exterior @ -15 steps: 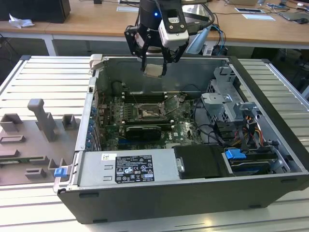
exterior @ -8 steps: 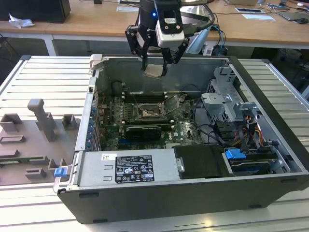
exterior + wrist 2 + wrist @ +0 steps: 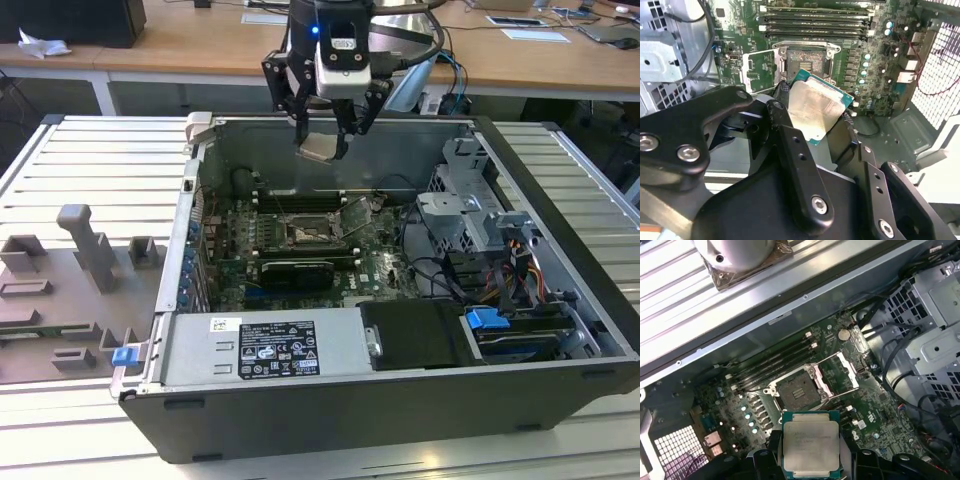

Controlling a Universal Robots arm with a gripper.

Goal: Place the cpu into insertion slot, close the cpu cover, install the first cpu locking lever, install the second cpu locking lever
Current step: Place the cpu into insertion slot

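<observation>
My gripper (image 3: pixel 320 138) hangs above the open computer case, shut on the cpu (image 3: pixel 318 148), a flat square chip with a pale metal face. In the second wrist view the cpu (image 3: pixel 815 107) (image 3: pixel 810 442) sits tilted between the black fingers (image 3: pixel 781 100). It is well above the green board. The insertion slot (image 3: pixel 308 234) (image 3: pixel 805 57) (image 3: pixel 797 392) lies below it, with its dark centre bare. The cpu cover (image 3: pixel 757 72) (image 3: pixel 839 371) is swung up, open beside the slot.
Long memory slots (image 3: pixel 815 22) run beside the socket, and a long black card (image 3: pixel 292 270) lies in front of it. A metal drive cage with cables (image 3: pixel 470 225) is on the exterior view's right, a power supply (image 3: pixel 265 345) is in front, and a grey fixture (image 3: pixel 90 250) stands outside the case.
</observation>
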